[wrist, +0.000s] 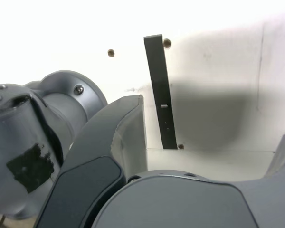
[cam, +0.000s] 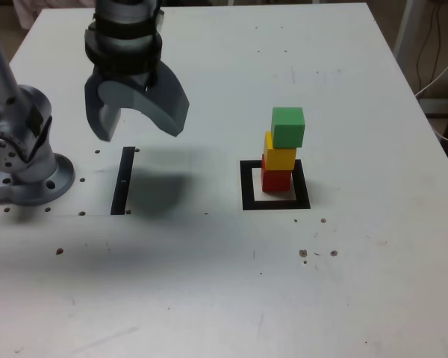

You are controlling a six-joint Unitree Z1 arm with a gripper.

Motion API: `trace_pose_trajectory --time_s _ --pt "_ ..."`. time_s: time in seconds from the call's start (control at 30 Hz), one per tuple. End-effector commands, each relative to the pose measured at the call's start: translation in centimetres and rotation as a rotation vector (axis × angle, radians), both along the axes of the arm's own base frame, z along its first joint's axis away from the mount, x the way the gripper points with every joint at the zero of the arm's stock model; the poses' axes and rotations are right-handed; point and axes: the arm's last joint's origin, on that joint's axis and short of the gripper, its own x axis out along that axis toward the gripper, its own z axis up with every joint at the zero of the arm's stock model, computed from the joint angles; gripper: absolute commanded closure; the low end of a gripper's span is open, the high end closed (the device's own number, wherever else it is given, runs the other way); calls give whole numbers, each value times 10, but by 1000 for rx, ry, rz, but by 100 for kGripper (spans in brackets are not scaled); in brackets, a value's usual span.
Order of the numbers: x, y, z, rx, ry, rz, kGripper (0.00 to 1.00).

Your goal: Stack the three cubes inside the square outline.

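Note:
In the exterior view three cubes stand in one stack: a red cube (cam: 276, 180) at the bottom, a yellow cube (cam: 280, 150) on it, and a green cube (cam: 288, 126) on top, set slightly askew. The red cube rests inside the black square outline (cam: 247, 186). My gripper (cam: 138, 124) hangs open and empty well to the exterior view's left of the stack, above the table. The wrist view shows my gripper (wrist: 213, 128) with its grey fingers (wrist: 118, 137) spread apart and none of the cubes.
A narrow black strip (cam: 123, 179) lies on the white table (cam: 231, 298) below my gripper, also seen as the strip (wrist: 160, 90) in the wrist view. The arm's grey base (cam: 26, 160) stands at the exterior view's left. Small dark holes dot the table.

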Motion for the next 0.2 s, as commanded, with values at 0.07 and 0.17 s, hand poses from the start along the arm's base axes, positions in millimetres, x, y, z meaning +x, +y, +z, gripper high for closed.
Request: trace_pose_trajectory --time_s 0.07,0.17 --pt "-6 4 5 72 -33 -20 0" --pt "-9 5 8 98 -51 -30 0"
